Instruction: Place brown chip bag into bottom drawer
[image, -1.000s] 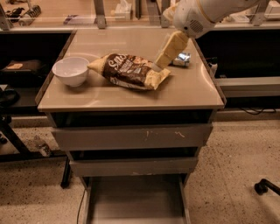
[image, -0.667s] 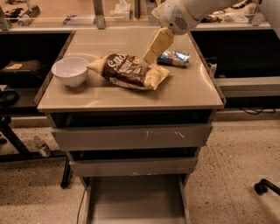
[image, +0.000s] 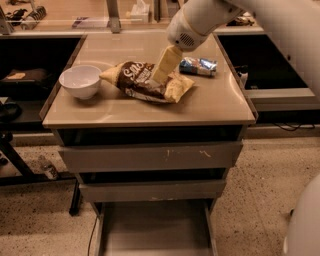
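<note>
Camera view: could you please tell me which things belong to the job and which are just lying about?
Job: brown chip bag, on the countertop; bottom drawer, pulled open; hand, over the bag's middle.
Lying about: white bowl; blue-and-silver packet; two upper drawers.

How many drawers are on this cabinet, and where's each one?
3. The top drawer sits right under the tabletop, the middle drawer below it, and the bottom drawer is pulled out near the floor. None looks hidden. The claw is at the brown chip bag on the tabletop.

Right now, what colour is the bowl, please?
White bowl, camera view; gripper at brown chip bag.
</note>
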